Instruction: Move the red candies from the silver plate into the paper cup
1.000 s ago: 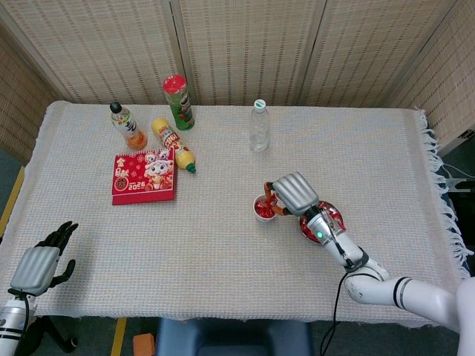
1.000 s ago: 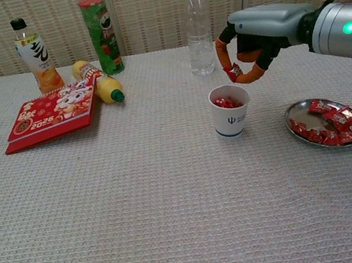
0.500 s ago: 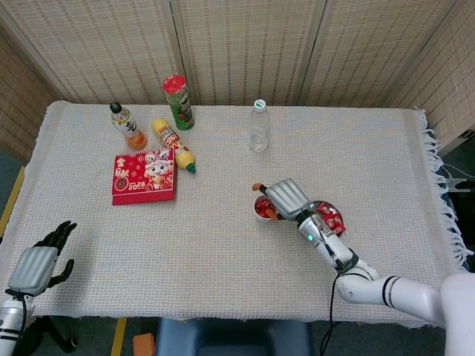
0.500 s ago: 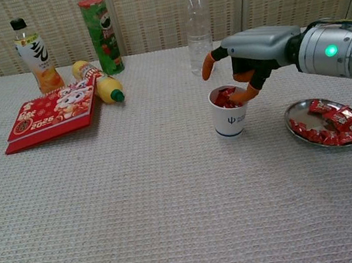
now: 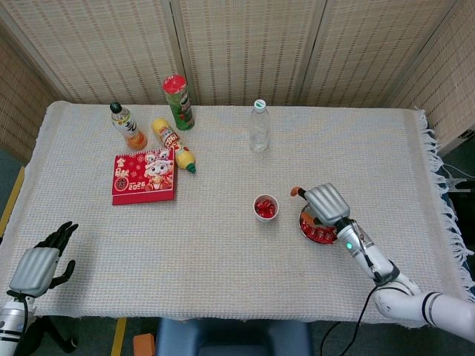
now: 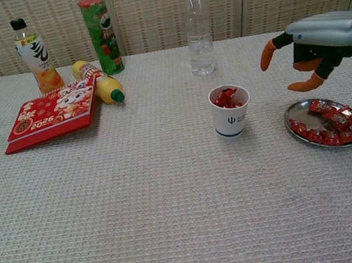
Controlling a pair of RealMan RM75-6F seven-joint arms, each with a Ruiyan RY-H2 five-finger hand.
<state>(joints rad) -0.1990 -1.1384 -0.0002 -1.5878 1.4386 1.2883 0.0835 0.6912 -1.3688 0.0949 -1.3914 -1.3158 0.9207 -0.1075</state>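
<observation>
- right hand [image 6: 314, 47] hovers above the silver plate [image 6: 294, 126], fingers spread, holding nothing; orange fingertips [image 6: 267, 57] point toward the cup side
- head view: same right hand [image 5: 326, 203] sits over the plate's back right part, covering some of it
- left hand [image 5: 41, 261] at the near-left table edge, fingers apart, nothing in it; seen only in the head view
- red candies [image 6: 335, 126] piled on the silver plate, to the right of the paper cup [image 6: 231, 117]
- paper cup stands upright mid-table, more red candies inside, reaching about to the rim
- rest at the back: clear water bottle [image 6: 197, 27], green chip can [image 6: 102, 34], orange drink bottle [image 6: 35, 55] upright; yellow bottle [image 6: 97, 81] lying down beside the red box [image 6: 51, 113]
</observation>
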